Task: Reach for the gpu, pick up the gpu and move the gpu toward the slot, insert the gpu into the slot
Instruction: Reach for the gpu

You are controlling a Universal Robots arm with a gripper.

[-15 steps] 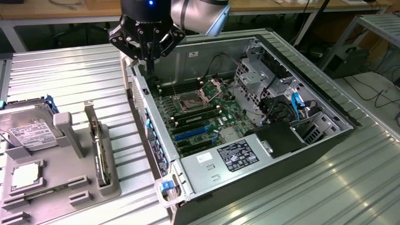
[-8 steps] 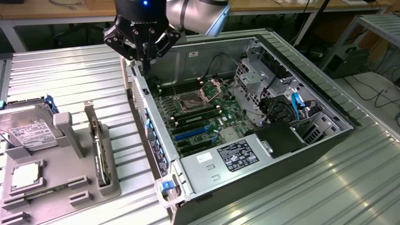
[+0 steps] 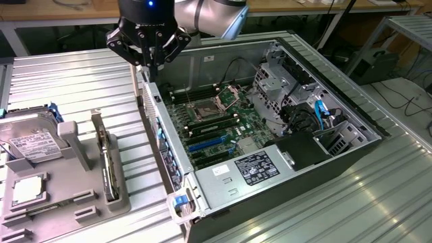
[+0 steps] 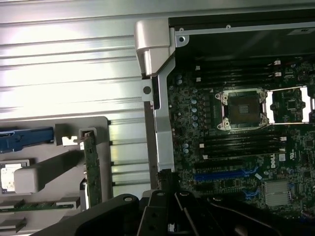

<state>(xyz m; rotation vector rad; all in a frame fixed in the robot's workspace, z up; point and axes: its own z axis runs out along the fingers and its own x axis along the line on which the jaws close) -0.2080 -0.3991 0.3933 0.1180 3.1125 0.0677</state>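
Gpu (image 3: 109,163) stands on its long edge in a grey holder (image 3: 76,205) at the lower left of the exterior view, well apart from the gripper (image 3: 151,75). The gripper hangs at the upper centre-left of the frame, above the back left corner of the open computer case (image 3: 351,126). Its jaws look clenched together with nothing between them. Inside the case, near the middle of the frame, the blue slot (image 3: 206,144) lies empty on the green board, below the square processor socket (image 3: 202,109). A hard drive (image 3: 30,139) and a small silver chip (image 3: 28,188) sit in the holder on the exterior view's left of the gpu. Everything rests on a ribbed metal table (image 3: 74,76).

In the wrist view, the gripper (image 4: 166,183) is a dark mass over the case's side wall, jaws drawn together and gripping nothing. The gpu (image 4: 91,169) stands upright in the grey holder (image 4: 59,164), outside the case. The slot (image 4: 226,173) lies bare inside the case, beside the black memory connectors (image 4: 241,145).
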